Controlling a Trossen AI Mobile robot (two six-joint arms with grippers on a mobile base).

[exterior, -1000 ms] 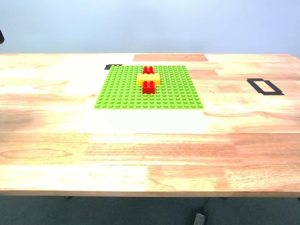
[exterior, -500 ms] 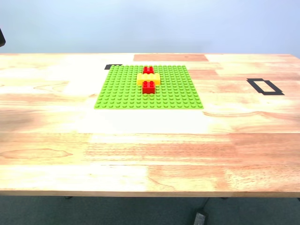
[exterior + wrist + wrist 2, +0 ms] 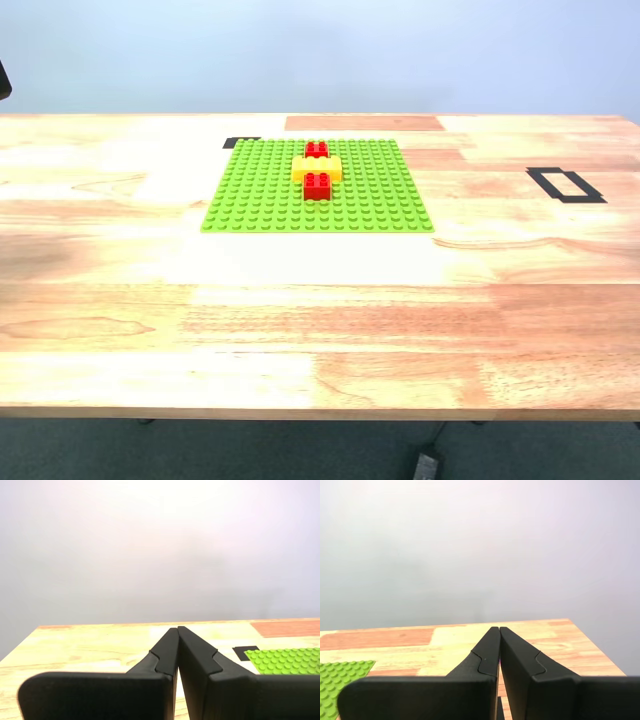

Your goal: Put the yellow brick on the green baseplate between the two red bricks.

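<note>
Already the oblong yellow studded plastic brick [image 3: 317,168] sits on the large flat lime-green studded plastic baseplate [image 3: 260,195], lying crosswise with one small square red studded plastic brick [image 3: 316,149] touching its far side and the other red brick [image 3: 318,185] touching its near side. The row of three stands around the baseplate's middle from front to back, about midway between its side edges, and the baseplate lies toward the far edge of the pale wooden tabletop [image 3: 320,320]. By my judgement the placing is done and nothing is left but to keep clear. My first gripper [image 3: 177,629] is up off the wood with its black jaws pressed together on nothing; my second gripper [image 3: 499,628] is likewise closed and empty. Only a small black part of one arm shows in the exterior view, at the left edge.
</note>
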